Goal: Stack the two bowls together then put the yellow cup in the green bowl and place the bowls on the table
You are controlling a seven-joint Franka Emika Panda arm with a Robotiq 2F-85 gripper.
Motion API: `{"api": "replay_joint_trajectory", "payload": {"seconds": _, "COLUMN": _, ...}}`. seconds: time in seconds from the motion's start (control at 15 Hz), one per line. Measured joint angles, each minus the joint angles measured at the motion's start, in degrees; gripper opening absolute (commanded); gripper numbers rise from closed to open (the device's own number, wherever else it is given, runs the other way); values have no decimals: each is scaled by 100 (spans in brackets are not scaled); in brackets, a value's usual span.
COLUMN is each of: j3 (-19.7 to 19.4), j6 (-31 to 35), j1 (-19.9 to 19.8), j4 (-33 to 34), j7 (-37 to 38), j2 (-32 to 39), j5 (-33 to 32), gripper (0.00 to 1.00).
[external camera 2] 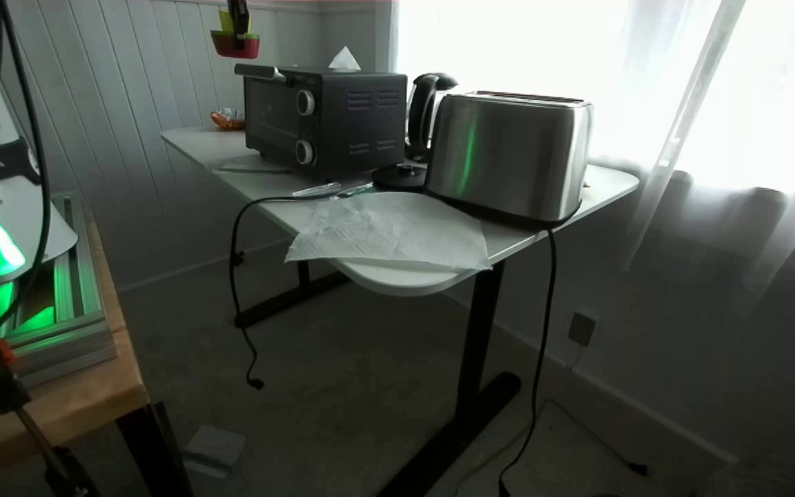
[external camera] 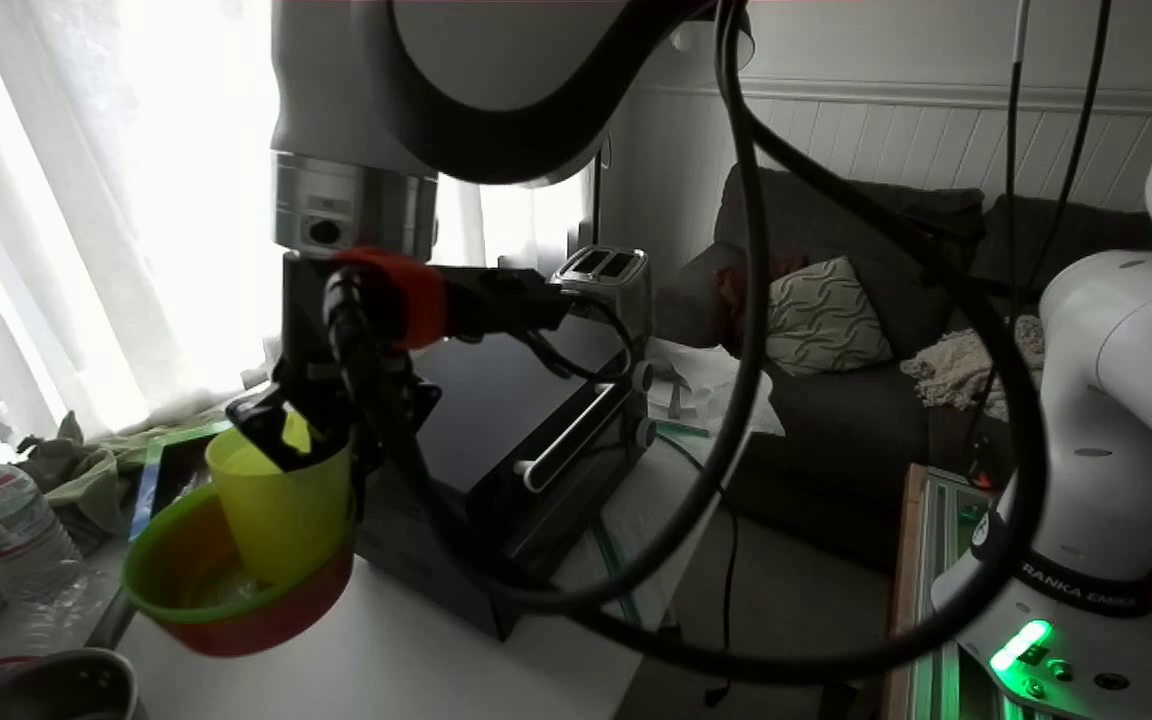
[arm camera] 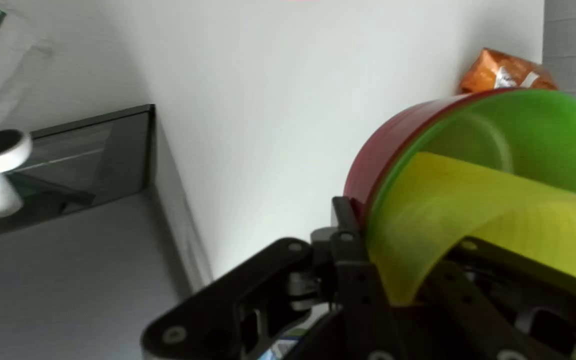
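The green bowl (arm camera: 553,135) is nested inside the pink bowl (arm camera: 393,135). The yellow cup (arm camera: 433,200) stands in the green bowl, leaning against its wall. My gripper (arm camera: 393,250) is shut on the walls together: one finger is outside the pink bowl, the other inside the cup, its tip hidden. In an exterior view the pink bowl (external camera: 256,632), green bowl (external camera: 141,570), cup (external camera: 281,510) and gripper (external camera: 331,460) hang tilted above the white table (external camera: 416,650). In an exterior view the pink bowl (external camera 2: 239,48) is small, above the oven's height.
A black toaster oven (external camera: 526,400) stands close beside the held stack. A steel toaster (external camera 2: 508,152) stands behind it. A pot (external camera: 46,685) and a water bottle (external camera: 31,520) are near the stack. An orange packet (arm camera: 508,72) lies at the table's edge.
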Motion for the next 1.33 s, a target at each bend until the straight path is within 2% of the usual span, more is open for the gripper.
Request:
{"api": "replay_joint_trajectory", "payload": {"seconds": 0.53, "j3": 139, "j6": 130, "j1": 376, "j4": 395, "j7": -621, "j2": 754, "j5": -26, "gripper": 3}}
{"api": "replay_joint_trajectory", "payload": {"seconds": 0.93, "j3": 48, "j6": 137, "j1": 612, "j4": 677, "j7": -514, "j2": 1487, "j5": -36, "gripper": 3}}
{"api": "replay_joint_trajectory", "payload": {"seconds": 1.0, "j3": 35, "j6": 139, "j1": 646, "j4": 731, "j7": -459, "j2": 1574, "j5": -33, "gripper": 9}}
{"api": "replay_joint_trajectory", "payload": {"seconds": 1.27, "j3": 8, "j6": 139, "j1": 655, "j4": 749, "j7": -467, "j2": 1642, "j5": -33, "gripper": 9}}
{"api": "replay_joint_trajectory", "payload": {"seconds": 1.33, "j3": 4, "j6": 139, "j1": 655, "j4": 749, "j7": -468, "j2": 1642, "j5": -33, "gripper": 2}}
